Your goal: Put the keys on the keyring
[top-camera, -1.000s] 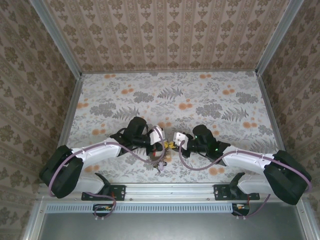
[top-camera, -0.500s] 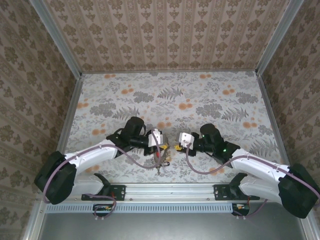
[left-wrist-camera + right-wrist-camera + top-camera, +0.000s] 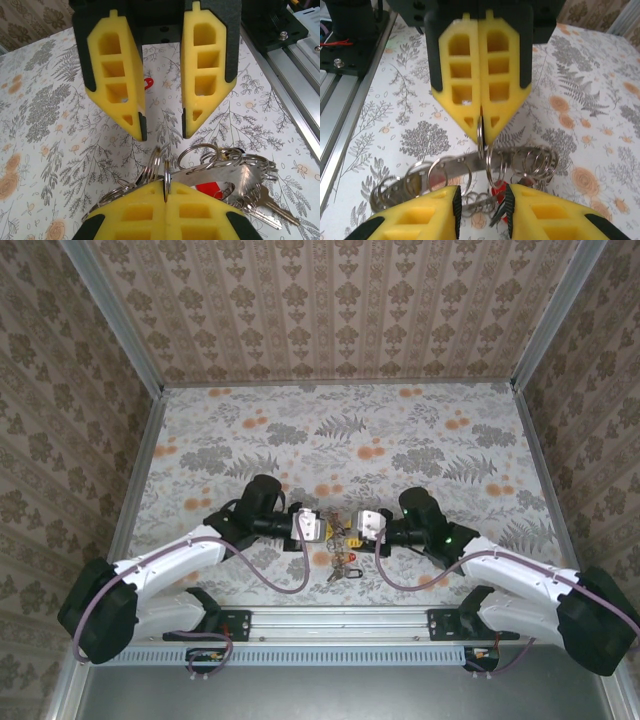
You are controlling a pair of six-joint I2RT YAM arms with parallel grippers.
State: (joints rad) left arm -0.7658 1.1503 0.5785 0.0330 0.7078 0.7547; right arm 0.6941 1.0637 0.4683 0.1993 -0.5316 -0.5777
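Note:
The keyring [image 3: 465, 162] is a grey metal band strung with several small split rings and the keys [image 3: 345, 562]. A red key head [image 3: 207, 189] shows under the band, and a red and a dark key [image 3: 501, 196] hang low. My left gripper [image 3: 166, 187] is shut on one thin split ring [image 3: 166, 175] at the band. From the other wrist that gripper [image 3: 481, 127] pinches the ring [image 3: 480, 135] edge-on. My right gripper [image 3: 482, 197] faces it, open, fingers apart just short of the bunch. Both grippers [image 3: 322, 530] [image 3: 358, 527] meet near the table's front.
The floral table [image 3: 340, 440] stretches out behind the grippers, enclosed by patterned walls. An aluminium rail [image 3: 340, 615] runs along the near edge just in front of the bunch, and it is also seen at the side of each wrist view [image 3: 295, 85] [image 3: 340, 115].
The right gripper was shut at the bunch and has opened and drawn back a little to the right. The left gripper has kept its grip and turned, and the keys have swung rightward.

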